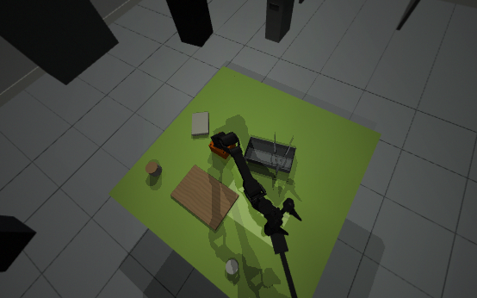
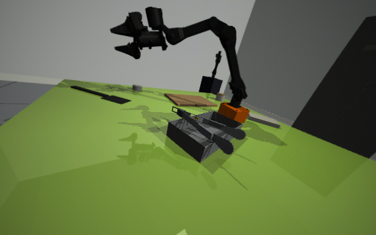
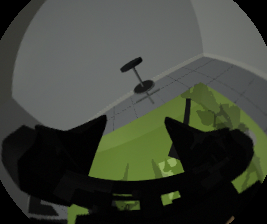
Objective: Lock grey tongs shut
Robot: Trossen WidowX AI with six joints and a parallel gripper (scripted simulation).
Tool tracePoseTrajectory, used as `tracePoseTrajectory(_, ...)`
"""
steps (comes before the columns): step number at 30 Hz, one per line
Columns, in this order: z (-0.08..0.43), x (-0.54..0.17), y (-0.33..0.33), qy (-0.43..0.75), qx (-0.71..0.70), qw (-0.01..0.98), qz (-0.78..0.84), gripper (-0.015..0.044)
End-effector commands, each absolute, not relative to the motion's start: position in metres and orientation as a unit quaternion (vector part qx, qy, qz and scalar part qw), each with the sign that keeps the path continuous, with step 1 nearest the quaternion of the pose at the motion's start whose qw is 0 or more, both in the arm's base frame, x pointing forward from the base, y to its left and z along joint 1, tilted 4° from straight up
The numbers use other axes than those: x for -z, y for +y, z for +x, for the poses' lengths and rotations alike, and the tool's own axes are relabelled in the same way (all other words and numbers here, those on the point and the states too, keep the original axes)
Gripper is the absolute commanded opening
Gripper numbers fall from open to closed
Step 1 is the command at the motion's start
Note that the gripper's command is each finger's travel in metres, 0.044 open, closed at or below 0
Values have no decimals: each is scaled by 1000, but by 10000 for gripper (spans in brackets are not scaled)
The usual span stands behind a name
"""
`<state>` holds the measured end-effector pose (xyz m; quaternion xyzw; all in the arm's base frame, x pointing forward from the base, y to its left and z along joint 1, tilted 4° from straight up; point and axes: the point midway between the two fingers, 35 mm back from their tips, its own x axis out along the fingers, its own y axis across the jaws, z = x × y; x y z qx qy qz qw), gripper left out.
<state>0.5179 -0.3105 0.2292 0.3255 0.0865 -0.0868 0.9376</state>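
Note:
The grey tongs lie open across the roasting tin, arms spread apart. Their scalloped tips stick out past one long side, and the hinge end with a small wire loop lies over the opposite side. The wooden board lies flat with nothing on it. My gripper is wide open and empty. It is high above the table, beyond the tin's hinge side, pointing away from my base. The tongs are not in the wrist view.
A black spatula lies on the green table beneath the gripper's side. A whitish cylinder, a brown-topped cylinder and a pale block stand around. My orange base is beside the tin.

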Motion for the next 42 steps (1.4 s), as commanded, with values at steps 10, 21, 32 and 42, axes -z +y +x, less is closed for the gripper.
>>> tracePoseTrajectory(10,522,-150,-103,341,171,751,539,440)
tracePoseTrajectory(21,414,-113,43,510,367,577,521,440)
tracePoseTrajectory(32,380,-113,70,528,419,550,493,440)
tracePoseTrajectory(42,382,-106,70,528,419,550,493,440)
